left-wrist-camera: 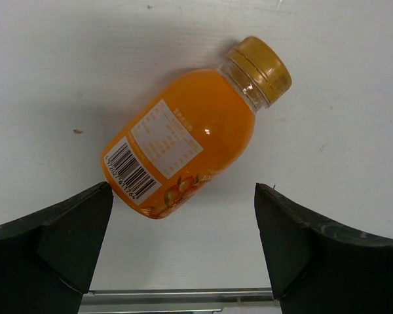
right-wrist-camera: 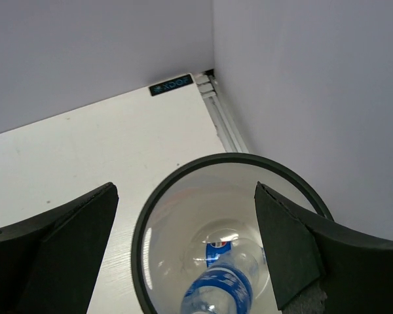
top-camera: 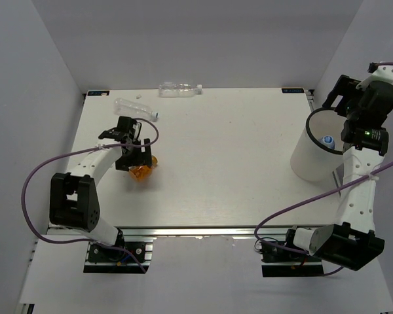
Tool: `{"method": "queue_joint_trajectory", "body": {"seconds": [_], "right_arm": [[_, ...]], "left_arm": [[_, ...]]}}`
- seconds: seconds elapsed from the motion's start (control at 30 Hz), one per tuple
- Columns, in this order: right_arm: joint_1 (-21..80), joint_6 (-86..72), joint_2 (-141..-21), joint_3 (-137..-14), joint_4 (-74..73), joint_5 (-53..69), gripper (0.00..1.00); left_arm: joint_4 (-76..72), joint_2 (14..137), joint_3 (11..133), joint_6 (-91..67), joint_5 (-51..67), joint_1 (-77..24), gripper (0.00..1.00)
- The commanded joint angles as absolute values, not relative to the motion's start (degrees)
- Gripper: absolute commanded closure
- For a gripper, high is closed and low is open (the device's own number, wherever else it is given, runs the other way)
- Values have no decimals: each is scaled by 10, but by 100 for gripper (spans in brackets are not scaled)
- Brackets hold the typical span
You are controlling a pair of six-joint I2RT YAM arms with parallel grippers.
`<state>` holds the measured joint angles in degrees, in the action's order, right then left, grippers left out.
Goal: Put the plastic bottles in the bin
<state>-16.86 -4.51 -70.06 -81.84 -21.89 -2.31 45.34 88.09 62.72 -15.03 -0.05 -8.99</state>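
Observation:
The stubby orange bottle (left-wrist-camera: pixel 190 131) lies on its side on the white table, cap up and to the right; it also shows in the top view (top-camera: pixel 143 172). My left gripper (left-wrist-camera: pixel 182 193) is open just above it, with the bottle's base close to the left finger (left-wrist-camera: pixel 78 226). In the top view the left gripper (top-camera: pixel 135 159) is at the table's left. My right gripper (right-wrist-camera: pixel 183 193) is open and empty over the white bin (right-wrist-camera: pixel 183 180). A blue-labelled bottle (right-wrist-camera: pixel 219 288) stands inside, with a second blue label deeper down. The bin (top-camera: pixel 311 160) stands at the right, under the right gripper (top-camera: pixel 346 131).
Two clear bottles lie at the back: one (top-camera: pixel 136 109) just beyond the left gripper, one (top-camera: pixel 180 89) against the back wall. White walls close in the table on three sides. The bin is close to the right wall (right-wrist-camera: pixel 314 98).

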Motion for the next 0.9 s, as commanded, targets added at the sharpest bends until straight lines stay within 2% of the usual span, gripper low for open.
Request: {"method": "queue_joint_trajectory", "body": {"seconds": [0.0, 0.47, 0.7, 0.87], "right_arm": [[-170, -52, -684, -821, -182, 46, 11], [-163, -51, -666, -816, -157, 251, 11], [-149, -52, -659, -795, -153, 254, 11], [-139, -51, -660, -796, -154, 255, 11]], "left_arm": [[453, 878, 621, -142, -34, -111, 2], [452, 954, 644, -158, -78, -164, 10], [433, 979, 682, -173, -88, -166, 16], [439, 1007, 704, -185, -107, -165, 17]]}}
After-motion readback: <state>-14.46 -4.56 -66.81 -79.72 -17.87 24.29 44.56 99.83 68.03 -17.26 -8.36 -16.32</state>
